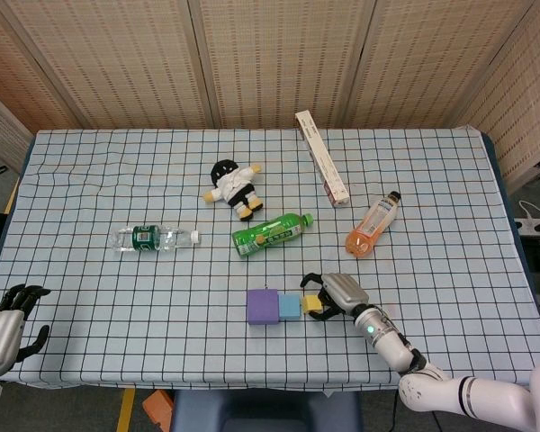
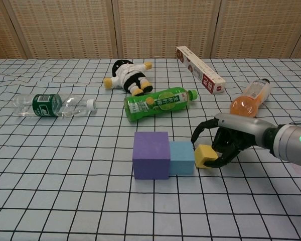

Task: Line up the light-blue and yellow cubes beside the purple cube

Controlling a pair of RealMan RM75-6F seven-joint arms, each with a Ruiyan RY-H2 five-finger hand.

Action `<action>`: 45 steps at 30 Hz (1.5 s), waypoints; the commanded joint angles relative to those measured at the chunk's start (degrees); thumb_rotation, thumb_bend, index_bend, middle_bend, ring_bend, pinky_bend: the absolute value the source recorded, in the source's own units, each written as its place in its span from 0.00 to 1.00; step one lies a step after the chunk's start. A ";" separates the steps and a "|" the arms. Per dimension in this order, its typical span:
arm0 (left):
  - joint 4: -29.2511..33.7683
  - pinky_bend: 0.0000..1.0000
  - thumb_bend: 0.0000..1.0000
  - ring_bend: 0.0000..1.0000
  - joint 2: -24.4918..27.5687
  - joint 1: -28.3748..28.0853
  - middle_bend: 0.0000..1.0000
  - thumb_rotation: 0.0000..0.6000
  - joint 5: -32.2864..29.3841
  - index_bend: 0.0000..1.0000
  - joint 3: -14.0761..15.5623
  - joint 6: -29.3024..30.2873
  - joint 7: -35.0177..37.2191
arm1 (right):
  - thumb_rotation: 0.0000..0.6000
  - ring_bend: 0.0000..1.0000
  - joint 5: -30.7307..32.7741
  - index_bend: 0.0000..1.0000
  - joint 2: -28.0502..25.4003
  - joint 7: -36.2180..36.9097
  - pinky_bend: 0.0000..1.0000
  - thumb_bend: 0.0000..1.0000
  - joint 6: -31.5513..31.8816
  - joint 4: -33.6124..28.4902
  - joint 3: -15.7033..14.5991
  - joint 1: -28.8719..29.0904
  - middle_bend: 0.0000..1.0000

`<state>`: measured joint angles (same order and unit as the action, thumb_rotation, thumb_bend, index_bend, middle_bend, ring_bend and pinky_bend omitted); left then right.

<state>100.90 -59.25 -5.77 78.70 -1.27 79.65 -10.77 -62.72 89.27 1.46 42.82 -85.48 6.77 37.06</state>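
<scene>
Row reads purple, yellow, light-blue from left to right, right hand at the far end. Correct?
Not quite: the order is purple cube, light-blue cube, then yellow cube. The yellow one sits at the far end, by the right hand, as the chest view shows.
</scene>
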 commanded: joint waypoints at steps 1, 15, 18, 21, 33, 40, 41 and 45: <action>0.00 0.41 0.42 0.10 0.00 0.00 0.18 1.00 -0.03 0.23 0.00 -0.02 0.00 | 1.00 0.84 -0.37 0.31 -0.55 0.36 1.00 0.13 0.26 -0.32 0.07 -0.19 0.94; 0.09 0.41 0.42 0.10 -0.05 -0.04 0.18 1.00 -0.07 0.23 0.00 -0.06 -0.24 | 1.00 0.84 1.11 0.34 -5.81 -2.32 1.00 0.25 1.26 -5.16 -0.85 -0.71 0.94; 0.14 0.41 0.42 0.10 -0.06 -0.04 0.18 1.00 -0.02 0.23 0.01 -0.02 -0.33 | 1.00 0.84 3.44 0.37 -6.52 -5.09 1.00 0.46 1.85 -6.54 -1.07 -0.41 0.94; 0.20 0.41 0.42 0.10 -0.07 -0.04 0.18 1.00 0.01 0.23 0.03 0.00 -0.40 | 1.00 0.85 6.57 0.40 -7.12 -6.69 1.00 0.57 1.23 -7.64 -1.04 0.27 0.94; 0.19 0.41 0.42 0.10 -0.08 -0.04 0.18 1.00 0.00 0.23 0.04 -0.02 -0.35 | 1.00 0.85 11.09 0.47 -7.33 -7.26 1.00 0.72 -1.17 -7.91 -1.27 2.01 0.95; 0.19 0.41 0.42 0.10 -0.01 -0.02 0.18 1.00 -0.12 0.23 0.03 -0.08 -0.15 | 1.00 0.85 11.05 0.47 -6.79 -5.34 1.00 0.72 -2.92 -6.87 -1.17 2.49 0.95; 0.18 0.41 0.42 0.10 -0.01 -0.04 0.18 1.00 -0.11 0.23 0.03 -0.10 -0.16 | 1.00 0.85 10.91 0.47 -6.69 -5.04 1.00 0.72 -3.13 -6.65 -1.18 2.54 0.95; 0.13 0.41 0.42 0.10 -0.01 -0.06 0.18 1.00 -0.06 0.23 0.06 -0.16 -0.09 | 1.00 0.85 10.26 0.47 -6.34 -3.93 1.00 0.72 -3.63 -6.02 -1.16 2.55 0.95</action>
<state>101.03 -59.27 -5.83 78.64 -1.21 79.49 -10.87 -52.32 82.84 -2.64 39.29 -91.62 5.60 39.61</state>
